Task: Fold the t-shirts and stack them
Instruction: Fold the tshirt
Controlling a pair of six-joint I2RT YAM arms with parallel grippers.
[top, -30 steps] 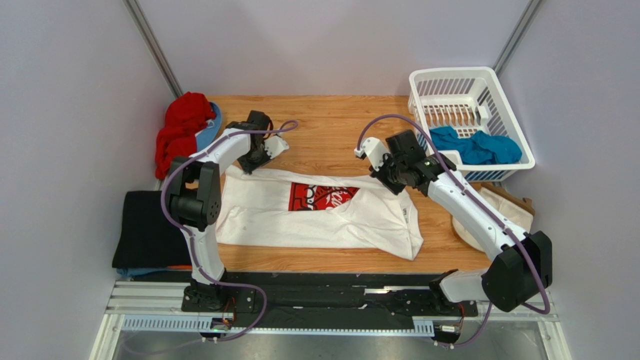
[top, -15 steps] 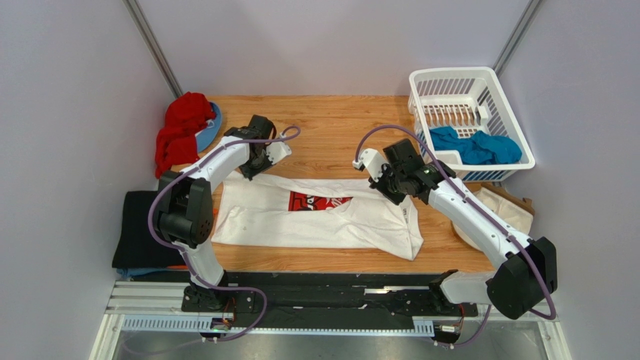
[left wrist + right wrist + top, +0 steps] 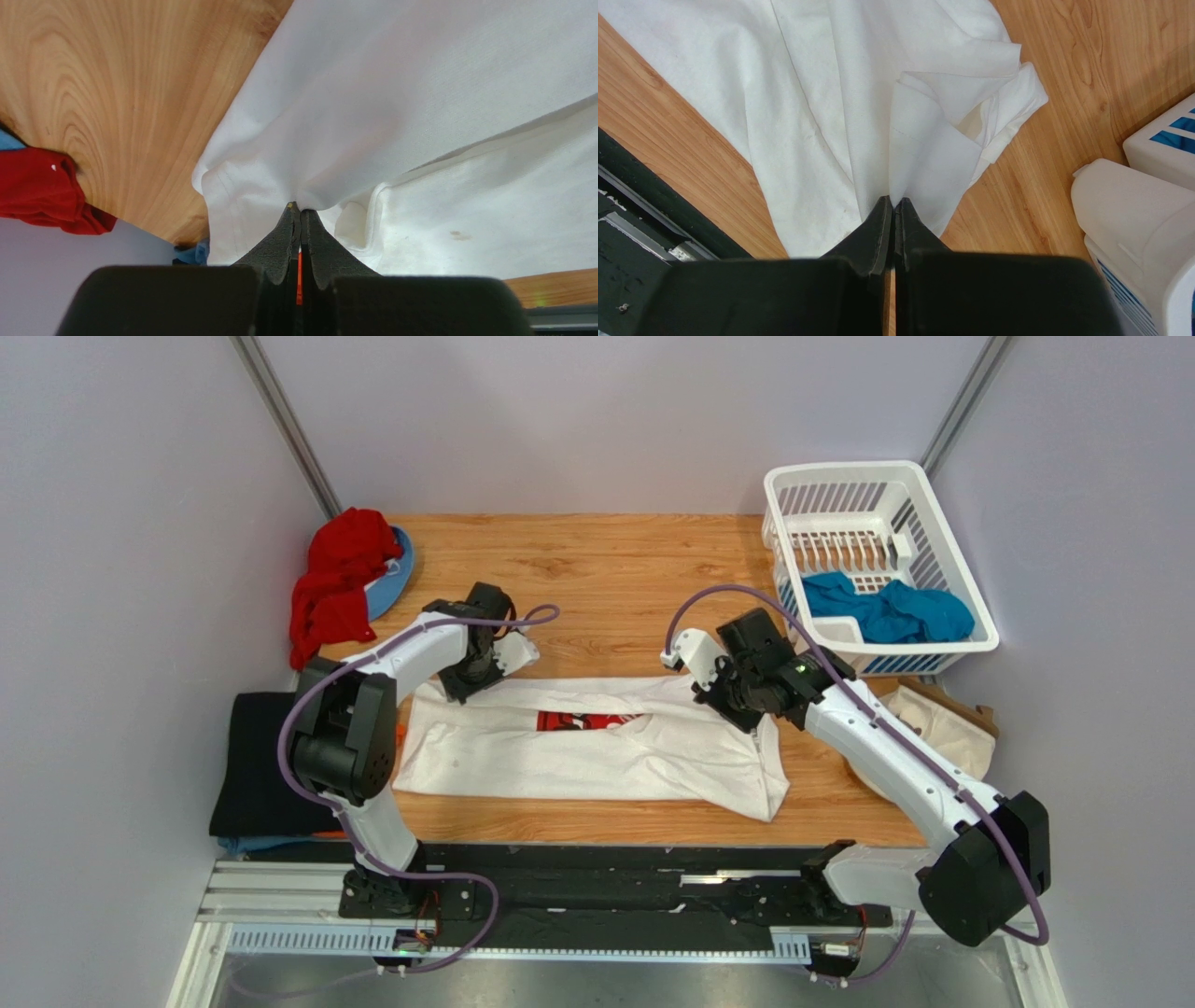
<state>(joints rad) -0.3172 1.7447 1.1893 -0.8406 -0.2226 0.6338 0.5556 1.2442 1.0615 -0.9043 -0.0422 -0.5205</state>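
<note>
The white t-shirt point(image 3: 589, 763) lies in the middle of the bench point(image 3: 617, 567). It is stretched out long, from the left side to the right side. Only a thin strip of its red print point(image 3: 582, 720) shows, because the far part of the shirt is lifted and curled over toward me.

My left hand point(image 3: 300, 208) is squeezed tight on the shirt's far edge at the left end. My fingers are pressed together and a bunch of white cloth is pinched between them. My right hand point(image 3: 892, 201) is squeezed tight on the same far edge, at the right end. So I hold one long edge with two hands, one at each end, and each hand is closest to its own end.

The other long edge lies flat on the wood, near the bench's near edge. It is on my side of both hands. I think this is what matters next. The edge I hold should go straight toward me, both hands side by side, until it lands along the middle of the shirt, over the red print. If one hand gets ahead, I think the fold will come out crooked.

A teal t-shirt point(image 3: 887, 611) sits in the basket point(image 3: 842, 473) at the far right corner. A black t-shirt point(image 3: 274, 763) lies at the left edge.
</note>
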